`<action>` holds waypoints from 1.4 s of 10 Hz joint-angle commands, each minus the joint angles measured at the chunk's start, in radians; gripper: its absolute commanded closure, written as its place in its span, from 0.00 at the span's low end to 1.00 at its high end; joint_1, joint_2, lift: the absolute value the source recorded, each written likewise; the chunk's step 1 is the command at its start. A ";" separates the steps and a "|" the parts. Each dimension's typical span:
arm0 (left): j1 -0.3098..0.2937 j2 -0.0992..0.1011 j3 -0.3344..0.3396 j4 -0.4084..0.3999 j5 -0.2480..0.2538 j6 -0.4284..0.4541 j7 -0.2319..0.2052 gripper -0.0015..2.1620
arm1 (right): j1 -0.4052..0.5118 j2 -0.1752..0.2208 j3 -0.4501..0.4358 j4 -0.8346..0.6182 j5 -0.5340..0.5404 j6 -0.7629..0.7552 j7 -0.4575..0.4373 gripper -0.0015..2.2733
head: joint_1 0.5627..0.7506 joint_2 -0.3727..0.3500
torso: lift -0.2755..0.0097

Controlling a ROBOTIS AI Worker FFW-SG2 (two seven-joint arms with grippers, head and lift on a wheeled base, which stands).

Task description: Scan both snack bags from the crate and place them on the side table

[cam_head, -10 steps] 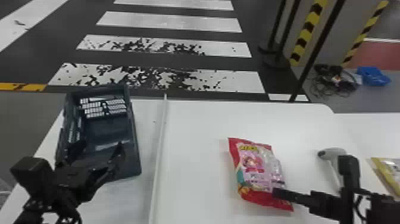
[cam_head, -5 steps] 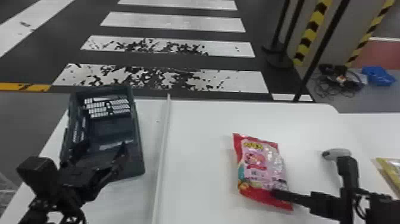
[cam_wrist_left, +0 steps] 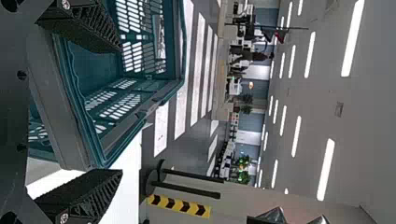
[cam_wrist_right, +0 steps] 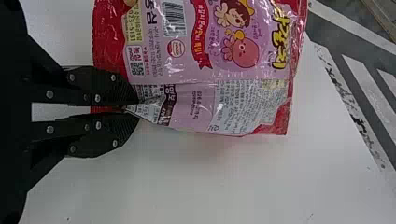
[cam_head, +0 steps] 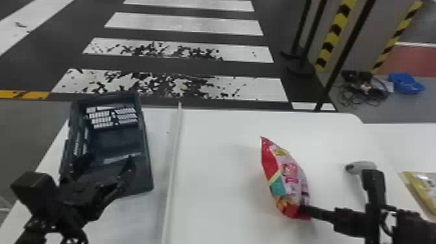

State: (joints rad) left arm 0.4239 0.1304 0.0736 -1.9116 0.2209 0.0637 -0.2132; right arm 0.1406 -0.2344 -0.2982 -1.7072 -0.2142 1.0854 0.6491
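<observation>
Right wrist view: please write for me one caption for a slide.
The right gripper pinches a red and pink snack bag over the white table.

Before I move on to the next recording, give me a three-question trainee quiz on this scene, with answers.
1. True or false: the right gripper is shut on the red snack bag.
2. Multiple choice: the left gripper is (a) shut and bare, (b) open, (c) shut on a bag.
3. Fill in: in the head view, the ____ lies between the red snack bag and the yellow packet.

Key: 1 true; 2 b; 3 scanner.
</observation>
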 commanded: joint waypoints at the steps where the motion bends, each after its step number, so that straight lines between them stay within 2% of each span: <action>1: 0.004 0.000 0.002 -0.003 0.000 0.000 0.000 0.04 | 0.011 0.003 -0.032 -0.040 -0.022 0.000 -0.002 0.99 | 0.70 0.41 | 0.63; 5: 0.010 0.000 0.003 -0.004 -0.003 0.000 0.000 0.04 | 0.020 0.020 -0.191 -0.170 -0.100 0.052 -0.020 0.99 | 0.70 0.36 | 0.63; 8: 0.009 0.000 0.003 -0.004 -0.003 0.000 0.000 0.04 | -0.027 0.020 -0.361 -0.164 -0.142 0.025 -0.120 0.99 | 0.70 0.28 | 0.63; 9: 0.007 0.000 0.002 -0.003 -0.003 0.000 0.000 0.04 | -0.047 0.020 -0.406 -0.140 -0.142 -0.012 -0.151 0.99 | 0.70 0.22 | 0.63; 11: 0.006 0.000 0.000 -0.003 -0.003 0.000 0.000 0.04 | -0.087 0.017 -0.477 -0.032 -0.140 -0.187 -0.190 0.99 | 0.70 0.10 | 0.63; 12: 0.004 0.000 0.000 -0.004 -0.003 0.000 0.000 0.04 | -0.092 0.003 -0.480 0.024 -0.139 -0.291 -0.240 0.99 | 0.70 0.05 | 0.63; 14: 0.004 0.000 0.000 -0.006 -0.003 0.000 0.000 0.04 | -0.119 -0.036 -0.475 0.153 -0.122 -0.426 -0.325 0.99 | 0.70 0.03 | 0.63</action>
State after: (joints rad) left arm 0.4281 0.1307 0.0736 -1.9158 0.2178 0.0638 -0.2131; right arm 0.0297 -0.2562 -0.7764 -1.5962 -0.3400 0.7039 0.3313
